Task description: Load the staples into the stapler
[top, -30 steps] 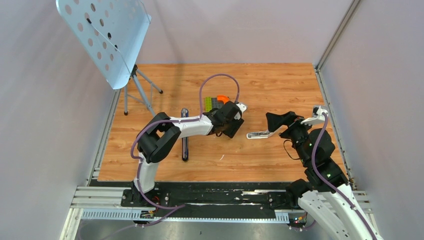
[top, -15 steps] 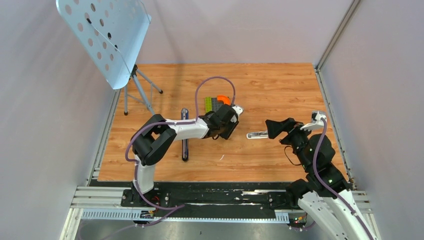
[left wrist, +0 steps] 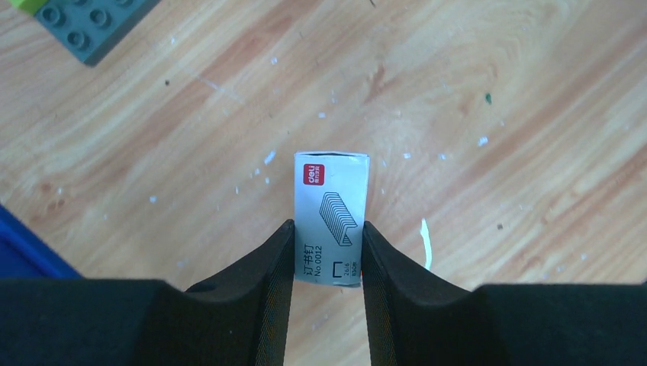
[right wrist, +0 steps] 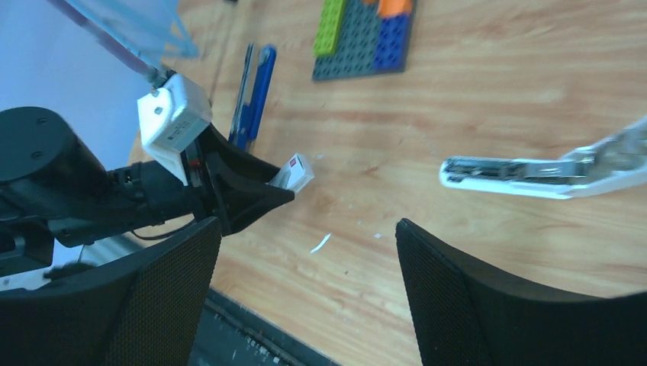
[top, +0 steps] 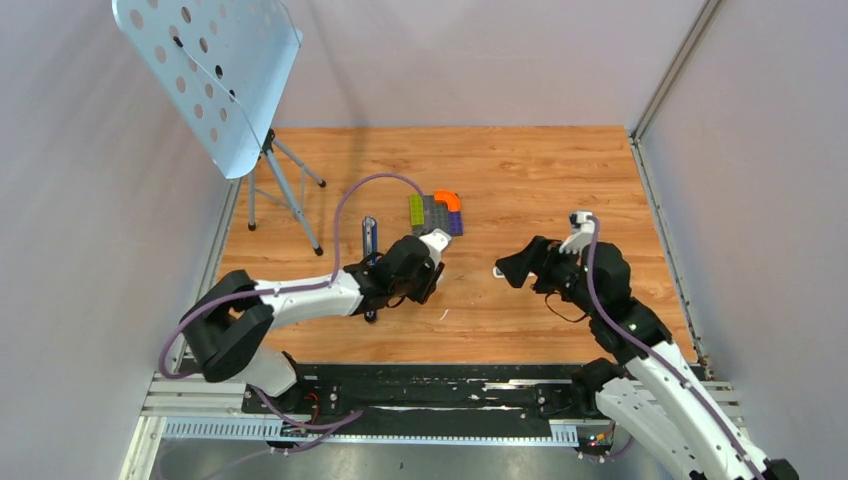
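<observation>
My left gripper [left wrist: 326,238] is shut on the tiny white printed staples box [left wrist: 330,217] and holds it just above the wood; the box also shows in the right wrist view [right wrist: 294,172]. No loose grey staple strip shows. The slim blue stapler [top: 369,238] lies opened flat left of the left gripper [top: 415,277], its near half hidden by the arm; it also shows in the right wrist view [right wrist: 256,91]. My right gripper [right wrist: 309,223] is open and empty, hovering at centre right [top: 515,268].
A long white opened stapler [right wrist: 534,174] lies on the wood by the right gripper. A multicoloured block plate [top: 435,210] sits at the back centre. A perforated music stand [top: 210,70] on a tripod stands at the back left. A small white sliver [top: 443,315] lies nearby.
My left gripper has moved nearer and to the left with the box in it. My right gripper has moved left, over the white stapler.
</observation>
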You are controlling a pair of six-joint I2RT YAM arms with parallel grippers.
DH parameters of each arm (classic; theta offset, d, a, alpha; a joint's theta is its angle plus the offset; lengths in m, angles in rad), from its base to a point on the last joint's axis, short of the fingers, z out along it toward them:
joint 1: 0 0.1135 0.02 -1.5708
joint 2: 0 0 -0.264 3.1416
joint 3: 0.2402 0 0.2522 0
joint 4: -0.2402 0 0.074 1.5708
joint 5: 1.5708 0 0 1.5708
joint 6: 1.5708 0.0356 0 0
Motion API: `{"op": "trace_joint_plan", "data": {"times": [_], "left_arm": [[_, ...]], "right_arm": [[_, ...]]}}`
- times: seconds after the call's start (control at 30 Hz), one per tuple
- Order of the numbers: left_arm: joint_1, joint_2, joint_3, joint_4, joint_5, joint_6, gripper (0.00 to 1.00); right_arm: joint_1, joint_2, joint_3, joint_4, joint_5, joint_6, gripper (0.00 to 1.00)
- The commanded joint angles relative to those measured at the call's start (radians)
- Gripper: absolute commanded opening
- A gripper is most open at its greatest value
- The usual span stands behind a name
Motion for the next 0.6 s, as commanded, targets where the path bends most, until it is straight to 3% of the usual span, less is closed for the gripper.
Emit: {"op": "trace_joint_plan", "data": {"times": [0.0,0.2,0.57], "left_arm": [[-0.036,-0.132,-0.105,0.065,-0.027,-0.020,0.36],[-0.078,-0.312,-0.245,0.128,-0.024,0.000,0.37],[-0.106,-0.514,-0.354,0.192,0.063,0.068,0.37]], "right_arm": [[0.010,0.136,0.069,0.072,-0.251,-0.030,0.84],[0.003,0.338,0.073,0.210,-0.518,0.021,0.60],[0.003,0.623,0.136,0.297,-0.761,0.046,0.58]]}}
